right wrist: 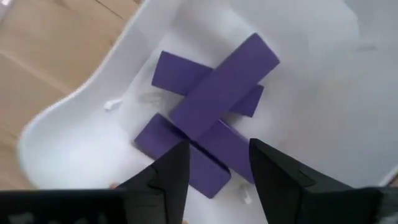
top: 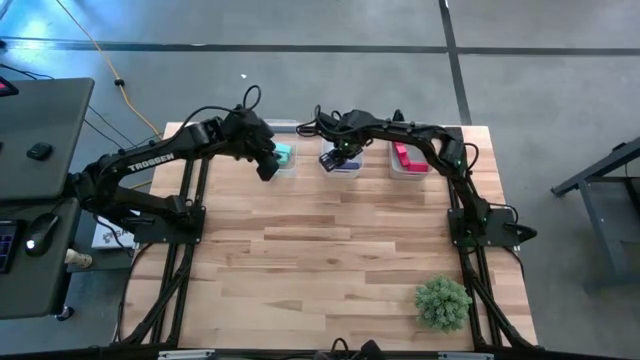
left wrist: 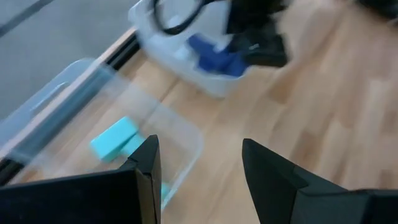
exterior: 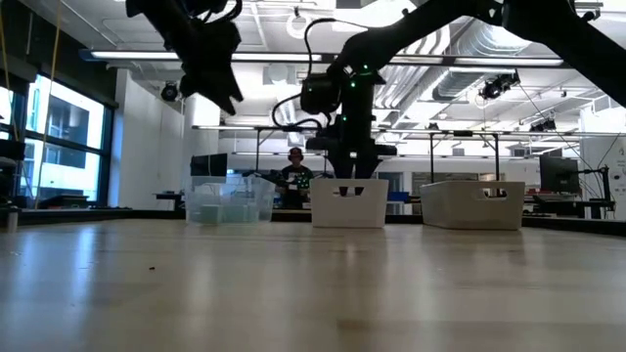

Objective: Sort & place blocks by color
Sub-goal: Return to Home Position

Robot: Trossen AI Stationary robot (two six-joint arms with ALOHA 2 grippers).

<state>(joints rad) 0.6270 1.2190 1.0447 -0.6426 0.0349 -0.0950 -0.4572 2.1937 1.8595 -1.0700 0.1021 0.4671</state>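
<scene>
Bins stand in a row along the far edge of the wooden table (top: 330, 250) in the high view. On the left is a clear bin (top: 289, 170) with teal blocks (top: 284, 154). In the middle is a white bin (top: 340, 174) with purple blocks (top: 347, 165), and on the right a third bin (top: 421, 170) with red blocks (top: 403, 155). The left gripper (top: 268, 168) hangs at the clear bin's near left side, and the right gripper (top: 343, 152) is over the white bin. A fuzzy green plant ball (top: 442, 302) sits near the table's front right corner, well apart from the bins.

From the low view, the left gripper hangs high above the clear bin. The right gripper is just above the white bin's rim. A person (exterior: 295, 177) shows in the room behind, between those two bins.

From the left wrist view, the left gripper's fingers (left wrist: 147, 177) stand part open with nothing between them. Beyond them the teal blocks lie in the clear bin. Farther off is the white bin, with the right gripper above it.

From the right wrist view, the right gripper's fingers (right wrist: 173, 177) are parted by about the same gap and hold nothing. Below them the purple blocks lie crossed in a pile on the white bin's floor.
</scene>
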